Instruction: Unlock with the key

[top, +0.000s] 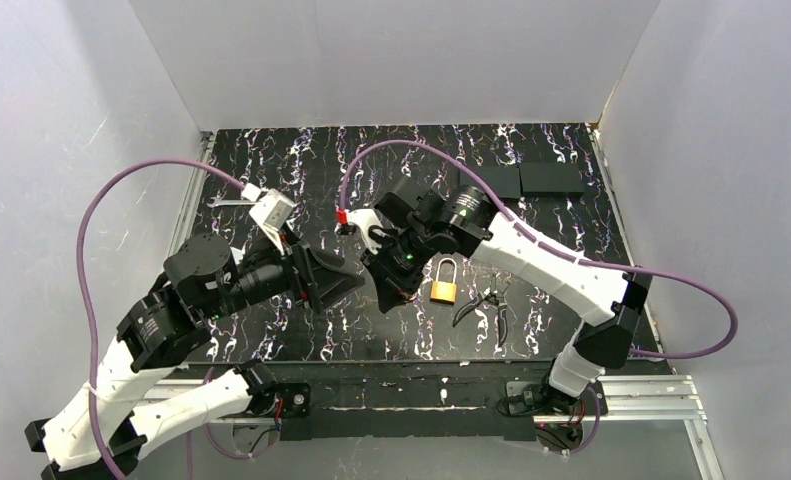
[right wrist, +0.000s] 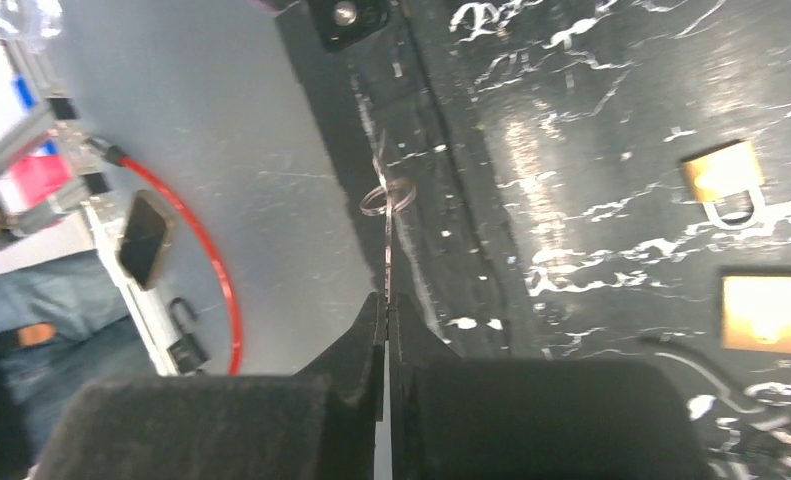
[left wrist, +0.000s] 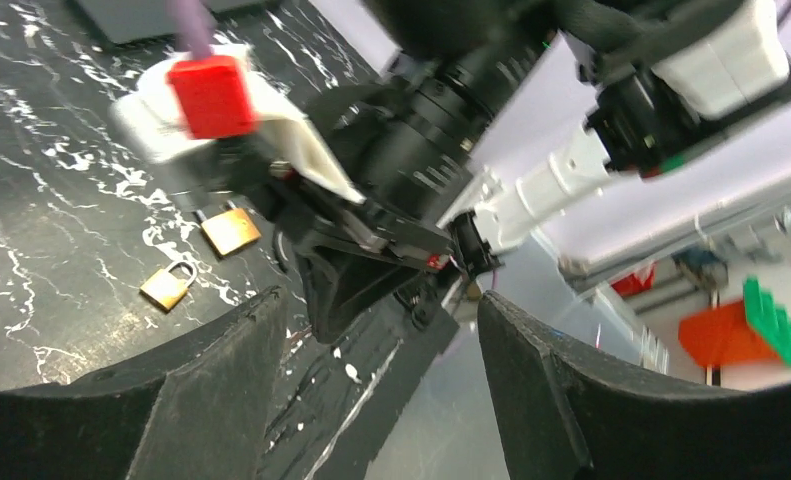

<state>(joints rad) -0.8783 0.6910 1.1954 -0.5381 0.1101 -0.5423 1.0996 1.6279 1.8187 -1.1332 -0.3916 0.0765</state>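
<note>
The left gripper (left wrist: 379, 305) hangs spread wide and empty, high over the marbled table (top: 301, 160) and pointed at the right gripper (right wrist: 384, 305), with nothing yet steadied for the turn. The right gripper's jaws are pressed together on the key (right wrist: 386, 240), seen edge-on as a thin sliver standing out past the tips, a small wire loop (right wrist: 383, 197) at its far end. To its right lie one brass padlock (right wrist: 723, 170) and a second padlock (right wrist: 768, 312), near each other and both apart from the key. I judge the move needs the blade turned to line up with a keyway, which I cannot see here, and the left gripper closing on that padlock's body so it will not slide. At far left a silver wrench (top: 229, 201) lies well clear. Black-handled pliers (top: 488, 303) lie just right of the padlocks and could snag the right arm. Two dark blocks (top: 551, 177) sit far right.
</note>
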